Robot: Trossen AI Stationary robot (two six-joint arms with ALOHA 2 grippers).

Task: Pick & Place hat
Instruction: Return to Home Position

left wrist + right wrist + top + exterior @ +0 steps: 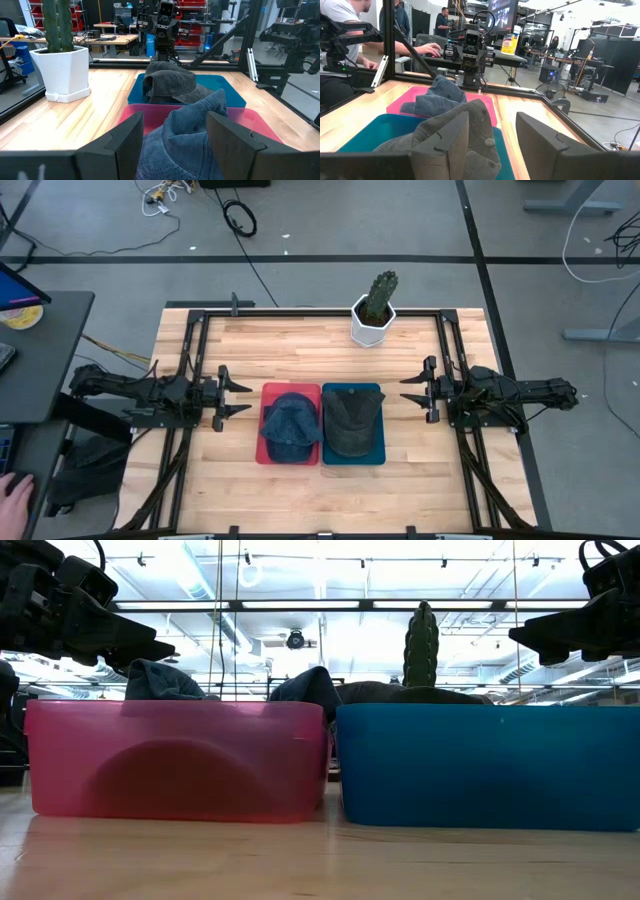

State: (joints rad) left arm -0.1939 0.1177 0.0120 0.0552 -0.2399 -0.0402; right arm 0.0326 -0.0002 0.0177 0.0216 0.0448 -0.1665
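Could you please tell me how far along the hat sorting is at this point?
Sorting looks done: the blue cap lies in the pink bin, the gray cap in the blue bin. Nothing is in hand: the left pincer and right pincer hang open beside their bins. Only parking the arms seems left.

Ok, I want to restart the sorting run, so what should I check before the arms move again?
1. left gripper empty and open, apart from the pink bin: ok.
2. right gripper empty and open, apart from the blue bin: ok.
3. blue cap inside the pink bin: ok.
4. gray cap inside the blue bin: ok.
5. cactus pot upright, away from both arms: ok.
6. Number of caps stacked in the pink bin: cannot tell.
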